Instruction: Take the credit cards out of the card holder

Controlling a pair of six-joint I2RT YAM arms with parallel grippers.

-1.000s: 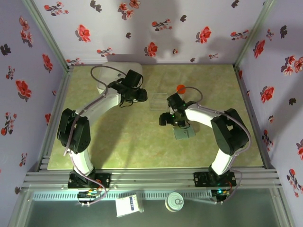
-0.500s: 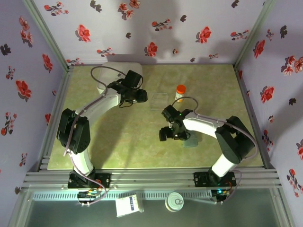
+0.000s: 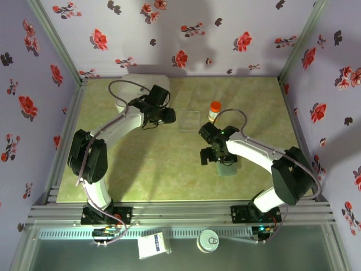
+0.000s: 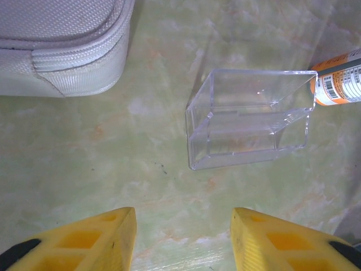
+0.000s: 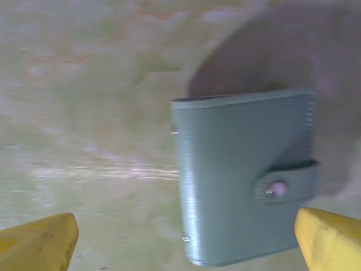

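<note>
Legible text: none can be read.

Bottle (image 4: 337, 79), at 2 o'clock in the left wrist view, carries a white-and-orange label with lines of dark print, too small and tilted to make out. White packet (image 3: 153, 245), at 6 o'clock in the top view, below the table's near edge, has a blue marking on its face, but the letters are too small to tell. Round lid (image 3: 207, 241), just at the packet's 3 o'clock — surface markings unresolved. Card holder (image 5: 242, 186) in the right wrist view — blurred, no lettering made out.
</note>
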